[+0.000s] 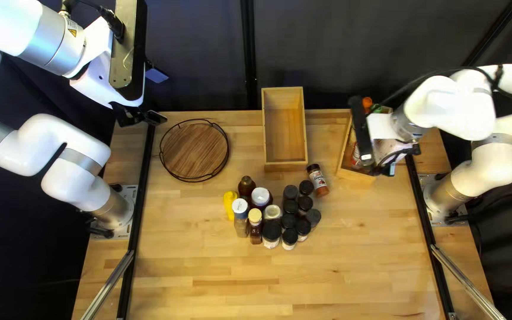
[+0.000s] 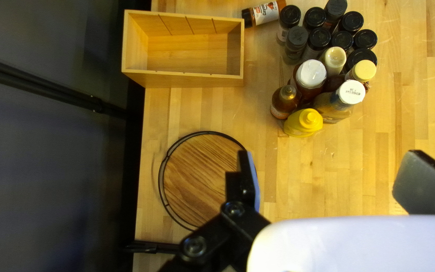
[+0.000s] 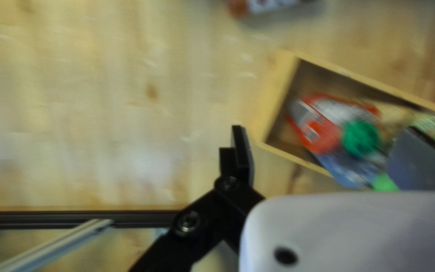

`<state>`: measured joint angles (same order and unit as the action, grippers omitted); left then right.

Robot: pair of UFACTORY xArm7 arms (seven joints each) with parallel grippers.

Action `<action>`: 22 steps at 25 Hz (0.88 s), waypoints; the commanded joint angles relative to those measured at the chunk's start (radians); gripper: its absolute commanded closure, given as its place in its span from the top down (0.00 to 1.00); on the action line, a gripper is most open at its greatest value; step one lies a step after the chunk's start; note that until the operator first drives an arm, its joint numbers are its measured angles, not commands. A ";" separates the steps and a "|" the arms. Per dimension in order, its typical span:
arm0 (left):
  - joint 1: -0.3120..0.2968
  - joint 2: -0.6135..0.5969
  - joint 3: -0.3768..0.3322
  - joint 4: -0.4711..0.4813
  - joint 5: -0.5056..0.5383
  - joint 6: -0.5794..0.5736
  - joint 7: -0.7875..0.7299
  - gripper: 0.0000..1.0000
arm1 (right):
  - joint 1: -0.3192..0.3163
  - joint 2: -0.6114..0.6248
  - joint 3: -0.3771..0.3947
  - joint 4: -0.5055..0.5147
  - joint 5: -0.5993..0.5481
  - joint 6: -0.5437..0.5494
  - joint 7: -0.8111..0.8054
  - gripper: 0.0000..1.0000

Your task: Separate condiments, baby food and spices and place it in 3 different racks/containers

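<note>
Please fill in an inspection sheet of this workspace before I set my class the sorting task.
Surface: pale wooden tabletop, lengthwise strips.
Job's things: cylindrical black-lidded jars and yellow squeeze bottle grouped upright; reddish black-capped jar on its side; red green-capped pouch inside slanted wooden box; empty rectangular wooden box; round wooden tray with black wire rim, unloaded.
Clutter: nothing seen.
Grippers: left gripper and right gripper open.
Cables: black cable along right arm.
Surroundings: dark curtain behind.

A dark curtain hangs behind the pale wood table, with a black pole against it. 2 black rails line the table's sides, 2 silver bars near them.
</note>
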<state>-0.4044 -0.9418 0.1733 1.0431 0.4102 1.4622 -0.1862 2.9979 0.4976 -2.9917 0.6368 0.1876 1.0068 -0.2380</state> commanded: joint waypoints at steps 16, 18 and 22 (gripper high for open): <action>0.000 0.000 0.000 0.000 0.000 0.000 0.000 1.00 | 0.021 -0.424 0.277 0.116 -0.308 -0.273 0.652 1.00; 0.000 0.000 0.000 0.000 0.000 0.000 0.000 1.00 | 0.016 -0.434 0.273 0.099 -0.316 -0.299 0.657 1.00; 0.000 0.000 0.000 0.000 0.000 0.000 0.000 1.00 | 0.003 -0.435 0.260 0.053 -0.333 -0.358 0.657 1.00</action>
<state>-0.4044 -0.9418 0.1733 1.0431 0.4102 1.4622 -0.1862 3.0093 0.0618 -2.7230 0.7158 -0.1356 0.6798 0.4192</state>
